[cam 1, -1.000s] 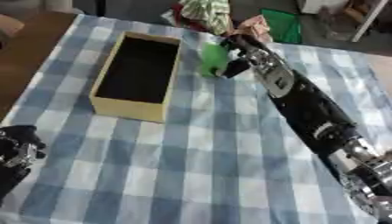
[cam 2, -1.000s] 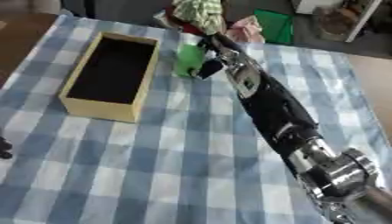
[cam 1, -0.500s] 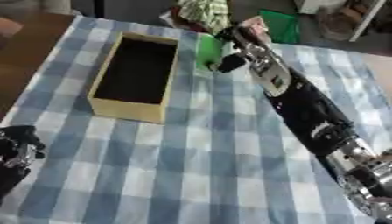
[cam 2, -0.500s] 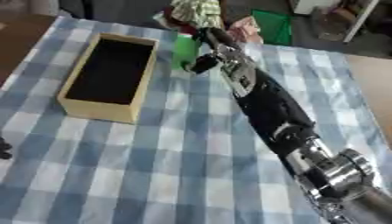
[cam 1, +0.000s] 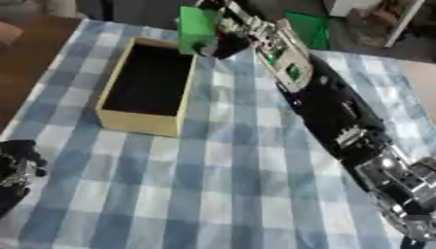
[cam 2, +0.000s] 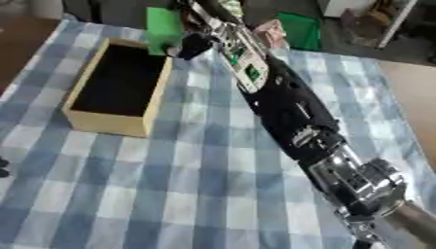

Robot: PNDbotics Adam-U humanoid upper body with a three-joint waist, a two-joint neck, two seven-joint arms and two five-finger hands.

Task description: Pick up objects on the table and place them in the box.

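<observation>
Green block (cam 1: pixel 197 28) was held up in the air by the right robot hand (cam 1: pixel 223 41), with the fingers curled round it. One second before, the block was seen near the far right corner of the box, out over the table. By now it had been carried to the left, and it hung right at the far rim of the box (cam 1: pixel 140 124). So the block was judged to be almost in place, and only a small move over the dark inside and a letting go was left. The box was seen lying on the checked table (cam 1: pixel 230 185), and nothing could be made out inside it. The left robot hand (cam 1: pixel 15 163) was held still above the table at the lower left edge, and whether its fingers were spread could not be told. Other green things (cam 1: pixel 308 29) were seen past the far edge of the table. Nothing was seen in the way between the block and the box.
</observation>
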